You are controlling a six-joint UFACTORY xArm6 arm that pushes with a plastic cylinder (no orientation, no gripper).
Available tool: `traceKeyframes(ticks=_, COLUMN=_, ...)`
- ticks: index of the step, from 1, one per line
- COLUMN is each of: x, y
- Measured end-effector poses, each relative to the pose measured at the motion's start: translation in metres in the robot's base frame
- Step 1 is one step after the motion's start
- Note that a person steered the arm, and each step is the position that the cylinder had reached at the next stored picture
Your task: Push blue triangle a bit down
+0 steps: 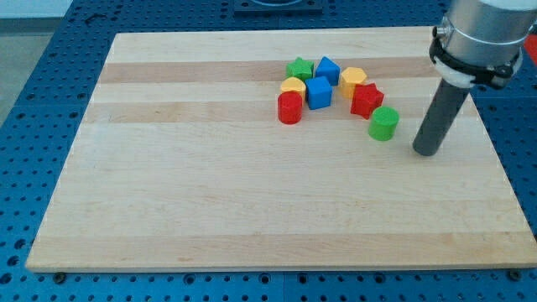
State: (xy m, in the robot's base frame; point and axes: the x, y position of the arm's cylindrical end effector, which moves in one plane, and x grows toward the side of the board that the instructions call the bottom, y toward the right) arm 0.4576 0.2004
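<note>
Starting at the view's bottom, the wooden counter (252,218) lies bare across its whole near half, a wide stretch of pale planks with room to slide in any direction. Its edges sit on a blue perforated base (33,101) that shows on every side. No brand, label or writing can be read anywhere.

My tip (425,153) rests on the counter toward the view's right, just right of the green cylinder (384,123) and apart from it, with a strip of open wood between the tip and the counter's right edge. This arm carries no claw, only the dark rod, so nothing opens or closes.

Further up sits the cluster of blocks, in the upper middle of the counter. The green cylinder is its nearest and rightmost piece. Up and left of it is the red star (367,99), touching or nearly touching the yellow block (353,80) behind it. On the cluster's left, the red cylinder (289,107) stands just below a second yellow block (293,85), with the blue cube (319,92) beside them.

The blue triangle (327,69) is in the back row, a small blue wedge with its peak pointing to the view's top. It sits just above the blue cube, right of the green star (299,69) and left of the yellow block. Beyond it only a narrow band of wood remains before the counter's far edge.
</note>
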Motion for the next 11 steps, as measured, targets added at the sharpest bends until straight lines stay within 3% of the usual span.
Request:
traceKeyframes(ticks=3, x=-0.132, y=-0.026)
traceKeyframes(ticks=8, x=-0.144, y=-0.087)
traceKeyframes(ticks=9, x=-0.179, y=-0.088)
traceKeyframes(ticks=11, x=-0.188, y=-0.119)
